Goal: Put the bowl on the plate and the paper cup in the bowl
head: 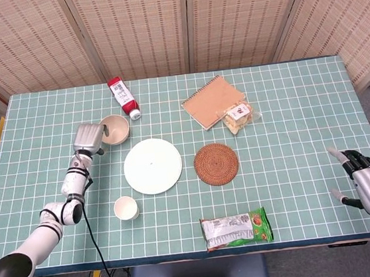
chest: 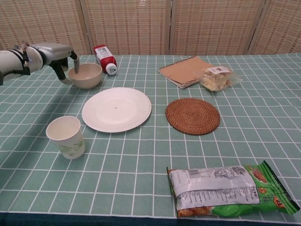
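while our left hand (chest: 60,56) reaches for the beige ceramic bowl's (chest: 85,75) rim near the table's far-left corner, a shallow grip could let it slip.

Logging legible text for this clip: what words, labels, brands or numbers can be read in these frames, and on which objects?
No text can be read with confidence.
Red bottle: white label with print, too small to read.
Green snack bag: white panel with fine print, blurred.
Clear snack packet: white sticker with a red mark, unreadable.
Paper cup: green pattern only, no words visible.
Notebook: plain brown cover.
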`<state>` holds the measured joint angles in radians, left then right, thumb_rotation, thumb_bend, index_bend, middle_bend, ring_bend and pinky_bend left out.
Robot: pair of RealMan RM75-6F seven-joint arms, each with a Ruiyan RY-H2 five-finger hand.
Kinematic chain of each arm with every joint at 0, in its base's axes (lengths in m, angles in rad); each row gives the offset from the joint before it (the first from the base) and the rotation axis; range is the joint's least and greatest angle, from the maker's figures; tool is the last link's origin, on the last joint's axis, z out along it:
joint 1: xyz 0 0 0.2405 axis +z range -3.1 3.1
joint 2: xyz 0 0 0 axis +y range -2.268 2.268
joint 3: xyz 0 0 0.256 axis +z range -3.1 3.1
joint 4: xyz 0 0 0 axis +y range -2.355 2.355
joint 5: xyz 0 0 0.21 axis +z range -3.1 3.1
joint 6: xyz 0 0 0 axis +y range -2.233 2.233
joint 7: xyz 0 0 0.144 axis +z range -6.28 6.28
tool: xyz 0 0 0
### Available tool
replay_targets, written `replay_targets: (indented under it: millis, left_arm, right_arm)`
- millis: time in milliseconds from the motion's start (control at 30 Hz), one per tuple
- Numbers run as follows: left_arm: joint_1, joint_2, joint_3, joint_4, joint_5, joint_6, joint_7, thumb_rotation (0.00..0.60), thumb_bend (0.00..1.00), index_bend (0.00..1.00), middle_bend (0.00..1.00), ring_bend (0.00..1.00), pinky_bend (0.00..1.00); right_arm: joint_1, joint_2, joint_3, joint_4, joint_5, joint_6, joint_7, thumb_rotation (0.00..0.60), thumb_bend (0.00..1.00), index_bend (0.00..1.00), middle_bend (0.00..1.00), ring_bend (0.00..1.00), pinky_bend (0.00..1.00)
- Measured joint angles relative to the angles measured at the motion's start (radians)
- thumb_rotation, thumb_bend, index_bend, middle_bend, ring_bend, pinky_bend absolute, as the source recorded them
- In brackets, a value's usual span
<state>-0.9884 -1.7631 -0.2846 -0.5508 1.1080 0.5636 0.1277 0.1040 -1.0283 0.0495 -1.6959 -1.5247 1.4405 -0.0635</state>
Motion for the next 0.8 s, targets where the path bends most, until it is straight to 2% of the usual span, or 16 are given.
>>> replay_targets:
  millis: [200,800]
  left_arm:
    - [-0.023,-0.041,0.002,0.071,-0.003,-0.032,-0.008,0.600,0.22,0.48,0.96,0.91,0.96]
    - [-0.065,-0.100,0.008,0.160,0.020,-0.069,-0.036,0.600,0.38,0.53,0.96,0.91,0.96]
  right_arm:
    - [-0.001,0.003,-0.001,-0.001,0.006,-0.003,0.000,0.600,0.21,0.12,0.24,0.16,0.30]
    - [-0.003,0.009,-0.002,-0.001,0.017,-0.008,0.014,0.600,0.21,0.12,0.24,0.16,0.30]
